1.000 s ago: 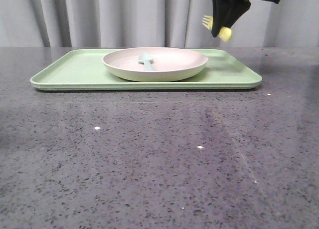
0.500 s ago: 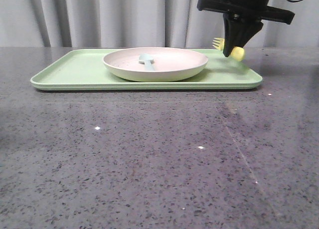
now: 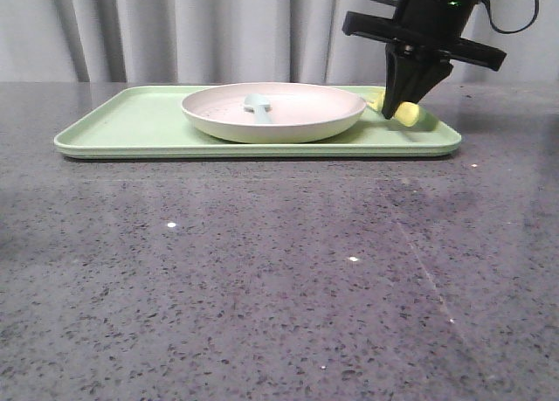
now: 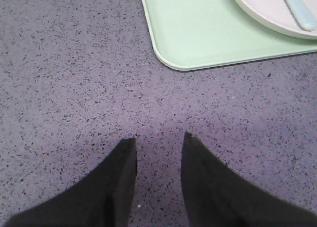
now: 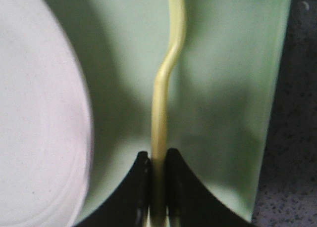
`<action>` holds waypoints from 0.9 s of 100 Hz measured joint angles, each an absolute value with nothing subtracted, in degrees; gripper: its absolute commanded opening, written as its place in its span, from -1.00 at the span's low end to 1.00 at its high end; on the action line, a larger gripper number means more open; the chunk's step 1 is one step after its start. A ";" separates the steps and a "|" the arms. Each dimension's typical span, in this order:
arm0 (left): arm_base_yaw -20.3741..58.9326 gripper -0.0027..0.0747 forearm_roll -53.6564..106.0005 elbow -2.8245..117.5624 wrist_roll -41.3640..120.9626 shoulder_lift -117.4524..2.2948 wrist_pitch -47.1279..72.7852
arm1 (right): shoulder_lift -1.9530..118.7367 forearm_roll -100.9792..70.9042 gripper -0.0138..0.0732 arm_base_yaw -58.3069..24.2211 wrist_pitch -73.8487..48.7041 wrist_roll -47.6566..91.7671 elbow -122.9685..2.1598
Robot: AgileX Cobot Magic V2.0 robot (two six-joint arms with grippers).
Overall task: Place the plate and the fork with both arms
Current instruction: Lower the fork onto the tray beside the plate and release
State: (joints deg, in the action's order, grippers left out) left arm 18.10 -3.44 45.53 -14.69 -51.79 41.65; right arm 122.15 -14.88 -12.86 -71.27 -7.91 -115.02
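Black right arm [image 3: 437,17] with flat crossbar, tapered dark gripper [image 3: 403,100], looping black cable; left gripper [image 4: 158,153] shows two matte-black pointed fingers.

Fork lowered to tray level, right side.
My right gripper [image 3: 395,111] has come down from high above the table's far right, carrying the fork [image 3: 407,113] with it; the fork now sits low over the tray [image 3: 122,126], just beside the plate [image 3: 272,111], where earlier it hung well above both.
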 measured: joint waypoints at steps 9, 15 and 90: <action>18.10 -0.34 -3.44 45.53 -14.69 -51.79 41.65 | 122.15 -14.88 -0.74 -12.86 -71.27 -7.36 -115.02; 18.10 -0.34 -3.44 45.53 -14.69 -51.79 41.65 | 122.15 -14.97 -0.73 -12.86 -71.27 -7.13 -115.02; 18.10 -0.34 -3.48 45.53 -14.69 -51.79 41.65 | 122.15 -15.32 -0.18 -12.86 -71.27 -6.67 -115.02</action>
